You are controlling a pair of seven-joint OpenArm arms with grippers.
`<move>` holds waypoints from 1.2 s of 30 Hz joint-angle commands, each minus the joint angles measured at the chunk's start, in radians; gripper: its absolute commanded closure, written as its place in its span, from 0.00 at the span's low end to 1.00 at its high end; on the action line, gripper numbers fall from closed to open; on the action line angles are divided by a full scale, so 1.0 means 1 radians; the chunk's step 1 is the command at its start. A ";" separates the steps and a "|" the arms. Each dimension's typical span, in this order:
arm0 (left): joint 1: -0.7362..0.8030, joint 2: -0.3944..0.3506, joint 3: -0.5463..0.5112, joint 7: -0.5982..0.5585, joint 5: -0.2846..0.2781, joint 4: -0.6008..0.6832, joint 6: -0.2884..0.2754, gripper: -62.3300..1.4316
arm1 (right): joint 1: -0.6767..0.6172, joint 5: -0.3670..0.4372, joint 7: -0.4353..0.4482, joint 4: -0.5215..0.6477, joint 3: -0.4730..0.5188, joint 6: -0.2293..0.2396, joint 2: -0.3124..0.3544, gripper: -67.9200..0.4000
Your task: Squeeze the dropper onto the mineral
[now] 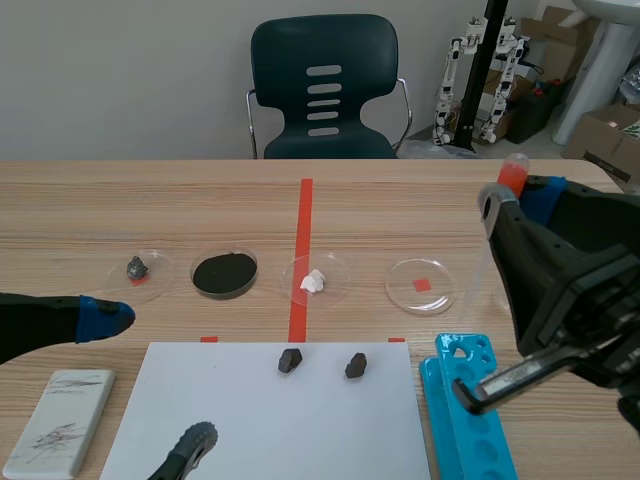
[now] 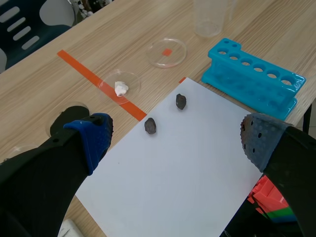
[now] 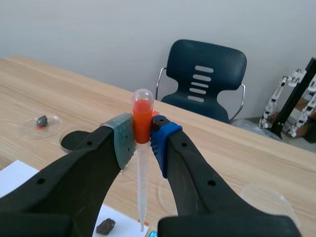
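My right gripper (image 1: 512, 200) is raised over the table's right side and shut on a dropper (image 1: 514, 173) with an orange bulb. In the right wrist view the bulb of the dropper (image 3: 142, 116) is pinched between the pads of that gripper (image 3: 143, 137), and its clear tube hangs down, tip above the table. Two dark minerals (image 1: 290, 360) (image 1: 356, 365) lie on white paper (image 1: 270, 420). My left gripper (image 2: 175, 140) hovers open above the paper, with both minerals (image 2: 150, 125) (image 2: 181, 101) ahead of it. In the scene view this left gripper (image 1: 100, 318) is low at the left.
A row of petri dishes holds a grey stone (image 1: 137, 268), black powder (image 1: 224, 273), a white lump (image 1: 315, 281) and one empty dish (image 1: 421, 285). A blue tube rack (image 1: 465, 410) and a clear beaker (image 2: 211, 17) stand right. A white plate (image 1: 60, 420) lies front left.
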 commanded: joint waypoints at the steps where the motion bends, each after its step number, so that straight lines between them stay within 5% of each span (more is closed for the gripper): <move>1: 0.003 0.002 -0.002 -0.014 -0.014 0.003 0.002 0.13 | 0.071 0.013 0.011 -0.003 0.000 0.028 0.029 0.86; 8: 0.003 0.002 -0.002 -0.014 -0.014 0.003 0.002 0.13 | 0.438 0.062 0.009 -0.251 -0.101 0.110 0.070 0.86; 18: 0.003 0.002 -0.002 -0.014 -0.014 0.003 0.002 0.13 | 0.858 0.109 0.008 -0.613 -0.438 0.109 0.050 0.86; 24: 0.003 0.002 -0.002 -0.014 -0.014 0.003 0.002 0.13 | 0.954 0.108 0.009 -0.748 -0.523 0.079 -0.011 0.86; 36: 0.003 0.002 -0.002 -0.014 -0.014 0.003 0.002 0.13 | 1.066 0.096 0.016 -0.959 -0.523 -0.014 -0.117 0.86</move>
